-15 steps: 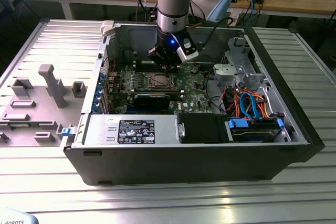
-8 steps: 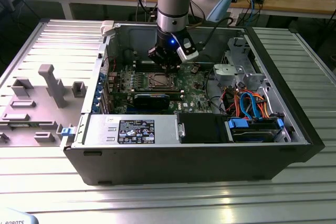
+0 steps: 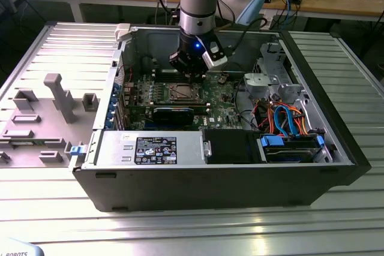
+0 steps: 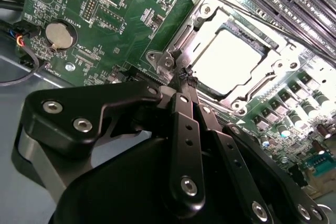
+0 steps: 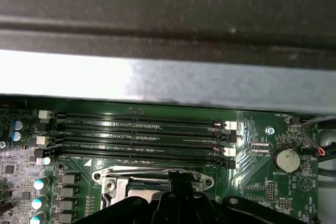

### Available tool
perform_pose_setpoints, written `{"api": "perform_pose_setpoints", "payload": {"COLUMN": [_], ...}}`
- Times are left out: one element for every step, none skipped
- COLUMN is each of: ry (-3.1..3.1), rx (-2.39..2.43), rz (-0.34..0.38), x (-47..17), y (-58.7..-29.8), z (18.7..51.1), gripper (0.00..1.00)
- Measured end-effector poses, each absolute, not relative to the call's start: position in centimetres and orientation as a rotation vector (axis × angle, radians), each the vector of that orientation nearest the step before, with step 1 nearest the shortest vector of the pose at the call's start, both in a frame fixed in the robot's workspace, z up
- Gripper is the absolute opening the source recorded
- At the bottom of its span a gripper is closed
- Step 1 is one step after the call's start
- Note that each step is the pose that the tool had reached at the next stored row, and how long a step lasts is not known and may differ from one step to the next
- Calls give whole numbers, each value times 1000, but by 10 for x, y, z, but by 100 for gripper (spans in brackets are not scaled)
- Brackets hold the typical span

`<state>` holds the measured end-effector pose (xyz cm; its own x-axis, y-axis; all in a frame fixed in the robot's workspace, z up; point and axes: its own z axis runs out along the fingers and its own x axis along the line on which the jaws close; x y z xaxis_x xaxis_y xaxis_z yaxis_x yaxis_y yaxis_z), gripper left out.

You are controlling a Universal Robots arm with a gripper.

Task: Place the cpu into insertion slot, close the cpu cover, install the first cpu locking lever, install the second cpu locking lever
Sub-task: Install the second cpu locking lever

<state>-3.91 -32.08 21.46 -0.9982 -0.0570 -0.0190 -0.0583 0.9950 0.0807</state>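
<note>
Exterior view, arm: the gripper [image 3: 193,75] hung inside the open computer case [image 3: 336,148], low over the green motherboard [image 3: 219,97], at the far edge of the insertion slot [image 3: 182,92].
Exterior view, surroundings: the case lay on a ribbed metal table [image 3: 180,226]; a grey fixture plate [image 3: 42,118] sat at the exterior view's left.
Second wrist view, jaws: the black fingers [image 4: 190,109] were pressed together, tips meeting at the rim of the insertion slot [image 4: 210,11], nothing visibly held between them.
Second wrist view, chip: the cpu [image 4: 228,56] lay seated flat in the slot, with the cpu cover [image 4: 273,69] down around it, framing its silver top.
Second wrist view, nearby: a coin battery [image 4: 59,33] sat well apart on the board.
First wrist view, board: the memory slots [image 5: 136,135] ran just beside the insertion slot [image 5: 123,174]; the gripper's [image 5: 181,179] tips stood at the slot's rim.
</note>
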Motion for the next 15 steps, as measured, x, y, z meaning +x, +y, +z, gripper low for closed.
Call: {"api": "perform_pose_setpoints", "payload": {"ry": [3121, 3121, 3121, 3121, 3121, 3121, 3121, 3121, 3121, 3121, 3121, 3121, 3121, 3121, 3121], "rx": [-90, -90, -90, -90, -90, -90, -90, -90, -90, -90, -90, -90, -90, -90, -90], "rz": [127, 127, 127, 127, 127, 127, 127, 127, 127, 127, 127, 127, 127, 127, 127], "x": [-39, -39, -39, -39, -39, -39, -39, -39, -39, -39, -39, -39, -39, -39, -39], "y": [-322, -322, -323, -324, -324, -324, -324, -324, -324, -324, -324, -324, -325, -325, -326], "z": [215, 215, 215, 214, 214, 215, 215, 215, 215, 215, 215, 215, 215, 215, 215], "gripper": [11, 11, 11, 11, 11, 11, 11, 11, 11, 11, 11, 11, 11, 11, 11]}}
